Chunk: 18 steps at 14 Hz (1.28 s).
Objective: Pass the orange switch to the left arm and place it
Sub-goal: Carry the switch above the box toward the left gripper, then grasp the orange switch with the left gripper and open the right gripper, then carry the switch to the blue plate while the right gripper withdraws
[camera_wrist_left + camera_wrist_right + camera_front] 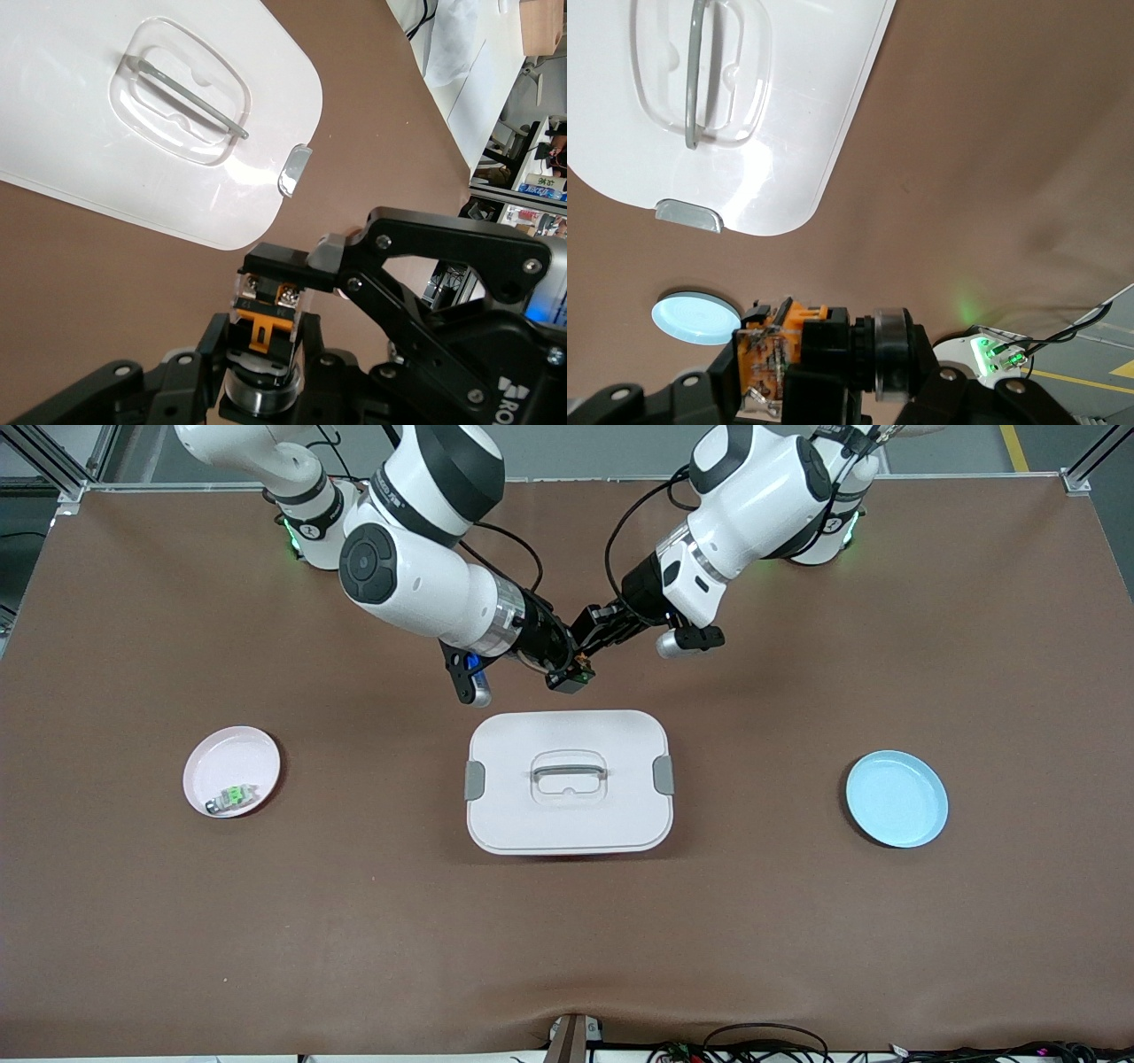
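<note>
Front view: the right tool (567, 666) and the left tool (592, 636) meet in the air over the bare tabletop (354, 921), just clear of the box (568, 781) on the side toward the arm bases. The orange switch (582, 662) sits between them as a small orange speck. The pink plate (231, 771), holding a clear-and-green part (232, 797), lies toward the right arm's end; the blue plate (897, 798) lies toward the left arm's end (the likely destination).

Left wrist view: the left tool (263, 350) is closed narrow on the orange switch (263, 326), while the right tool's fingers (292, 263) clamp the same part from across. The box (106, 168) lies below.

Right wrist view: the right tool (788, 354) is clamped on the orange switch (775, 341). The blue plate (696, 317) shows farther off, past the box (726, 133).

Judgement: both tools grip the switch; the handover turns on the right tool releasing, after which the left arm carries it around the box.
</note>
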### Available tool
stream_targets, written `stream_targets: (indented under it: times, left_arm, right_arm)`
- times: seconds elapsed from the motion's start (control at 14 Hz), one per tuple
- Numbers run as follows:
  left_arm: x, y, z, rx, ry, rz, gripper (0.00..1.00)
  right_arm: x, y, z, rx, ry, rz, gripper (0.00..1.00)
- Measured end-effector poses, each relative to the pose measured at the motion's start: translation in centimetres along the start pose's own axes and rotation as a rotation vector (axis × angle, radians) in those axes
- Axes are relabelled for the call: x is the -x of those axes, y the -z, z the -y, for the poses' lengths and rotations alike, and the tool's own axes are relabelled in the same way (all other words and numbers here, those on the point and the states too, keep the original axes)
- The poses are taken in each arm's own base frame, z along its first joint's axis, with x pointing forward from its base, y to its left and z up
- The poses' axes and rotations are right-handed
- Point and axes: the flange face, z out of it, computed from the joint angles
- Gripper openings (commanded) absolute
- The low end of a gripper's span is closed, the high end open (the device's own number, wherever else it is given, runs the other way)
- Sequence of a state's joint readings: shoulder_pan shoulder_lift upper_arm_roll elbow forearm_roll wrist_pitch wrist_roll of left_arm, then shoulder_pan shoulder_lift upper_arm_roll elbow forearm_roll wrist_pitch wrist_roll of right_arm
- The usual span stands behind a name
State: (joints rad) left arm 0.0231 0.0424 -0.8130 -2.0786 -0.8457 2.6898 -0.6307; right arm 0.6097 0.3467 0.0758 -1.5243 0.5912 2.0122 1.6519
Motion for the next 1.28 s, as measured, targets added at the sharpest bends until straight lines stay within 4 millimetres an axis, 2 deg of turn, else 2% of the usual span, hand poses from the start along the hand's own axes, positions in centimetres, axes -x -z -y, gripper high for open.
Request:
stream_targets:
  times: [0.14, 0.28, 0.71, 0.93, 1.14, 1.28]
  left_arm:
    - [0.0, 0.0, 0.0, 0.001, 0.0, 0.0, 0.0]
    - [-0.1, 0.1, -0.1, 0.002, 0.0, -0.002, 0.0]
    - [-1.8, 1.0, 0.0, 0.013, 0.02, -0.024, 0.0]
    - [-3.3, 2.4, -0.2, 0.024, 0.033, -0.053, 0.0]
    - [-9.4, 6.5, 1.1, 0.047, 0.087, -0.168, 0.0]
    - [-12.3, 8.1, 2.3, 0.008, 0.072, -0.209, 0.0]
  right_arm:
    - [0.0, 0.0, 0.0, -0.001, 0.0, 0.0, 0.71]
    - [0.0, 0.1, 0.1, -0.005, 0.0, 0.001, 0.99]
    - [0.4, 0.7, 0.7, -0.04, 0.007, 0.008, 1.0]
    - [0.6, 1.7, 1.6, -0.086, 0.012, 0.014, 1.0]
    - [0.1, 2.2, 1.0, -0.013, 0.012, 0.004, 1.0]
    - [-0.5, 3.8, 0.6, 0.02, 0.047, 0.0, 1.0]
